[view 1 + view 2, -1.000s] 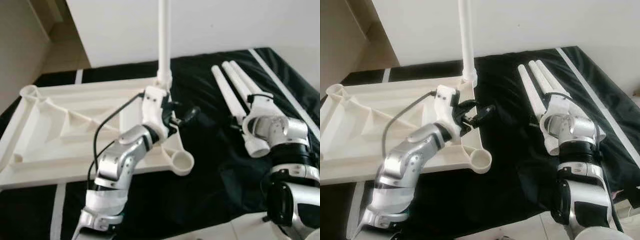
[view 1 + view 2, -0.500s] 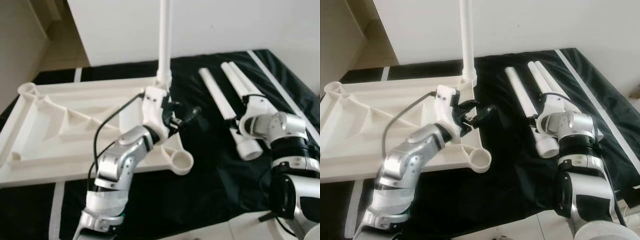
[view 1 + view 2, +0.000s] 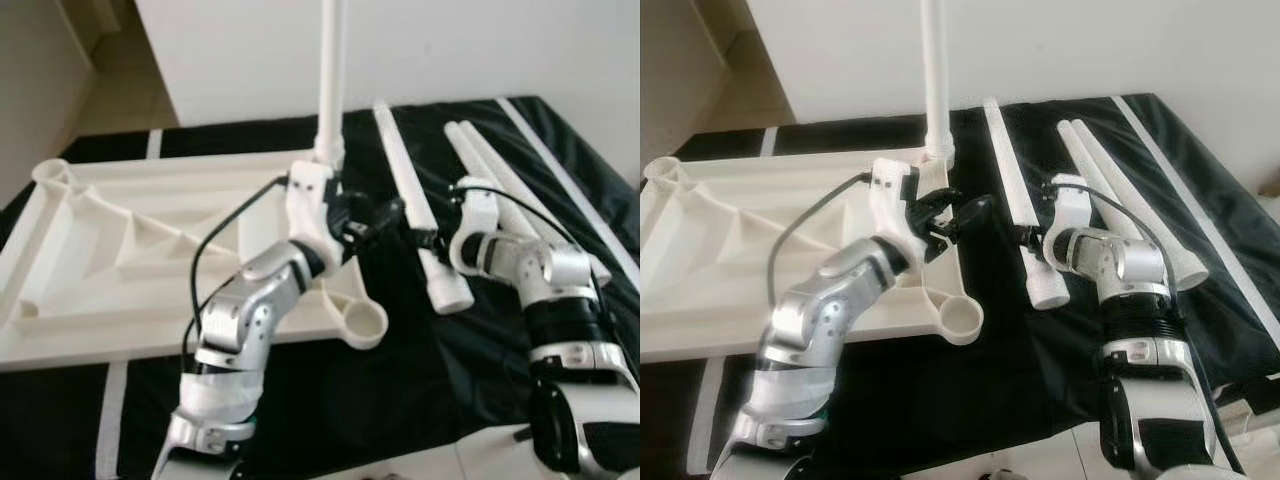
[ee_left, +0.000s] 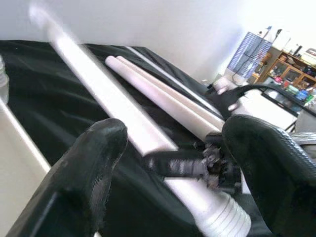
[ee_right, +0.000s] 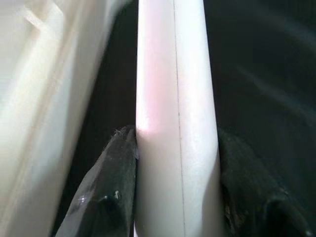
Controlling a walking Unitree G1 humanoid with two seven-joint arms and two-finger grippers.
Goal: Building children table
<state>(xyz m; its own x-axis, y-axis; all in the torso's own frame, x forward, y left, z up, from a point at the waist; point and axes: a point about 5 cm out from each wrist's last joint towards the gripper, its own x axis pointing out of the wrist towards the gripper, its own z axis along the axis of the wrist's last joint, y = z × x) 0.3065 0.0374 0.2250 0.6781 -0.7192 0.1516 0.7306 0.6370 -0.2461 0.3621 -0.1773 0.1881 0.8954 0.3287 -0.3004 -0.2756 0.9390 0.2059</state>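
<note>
Two black fingers of the right gripper (image 3: pixel 1032 236) pinched a long white tapered plastic leg (image 3: pixel 1012 205) near its threaded end; held so low, it might swing or slip. Beside it, the left gripper (image 3: pixel 385 215) hung spread, just off the upturned white ribbed plastic tabletop (image 3: pixel 120 250), where a stray leg could knock the upright white leg (image 3: pixel 331 70)

I see the white tabletop (image 3: pixel 150 250) lying upside down, one leg (image 3: pixel 331 70) upright at its corner; beside it, my right hand (image 3: pixel 1032 238) grips another leg (image 3: pixel 1015 205).
</note>
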